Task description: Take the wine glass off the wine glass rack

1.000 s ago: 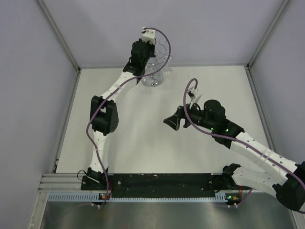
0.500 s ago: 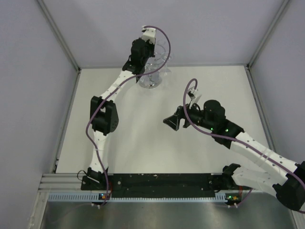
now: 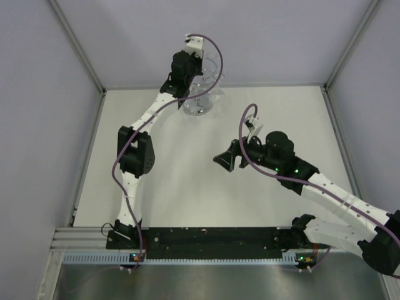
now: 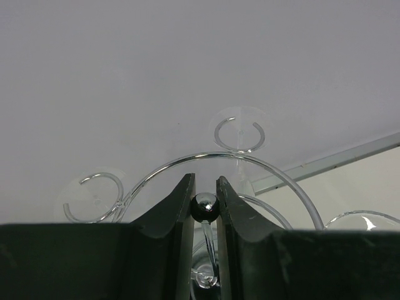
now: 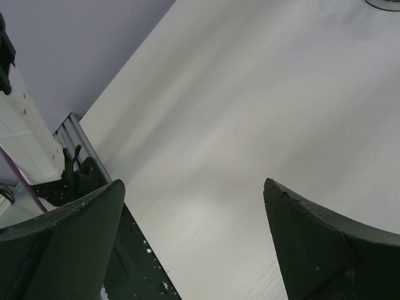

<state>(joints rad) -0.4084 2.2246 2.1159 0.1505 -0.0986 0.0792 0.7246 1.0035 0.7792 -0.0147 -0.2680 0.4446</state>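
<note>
Mostly behind left fingers (image 4: 178, 219), wine glass rack (image 4: 204, 207), pinched atop.

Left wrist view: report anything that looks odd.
The left gripper is pinched on the wine glass rack's chrome ball top, not on a wine glass; the glass feet hang in their loops. Nothing looks spilled or broken.

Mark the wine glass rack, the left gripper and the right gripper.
wine glass rack (image 4: 204, 208): left wrist view, chrome ball on its top.
left gripper (image 4: 204, 185): left wrist view, midway between its fingertips.
right gripper (image 5: 194, 187): right wrist view, midway between its open fingertips.
</note>
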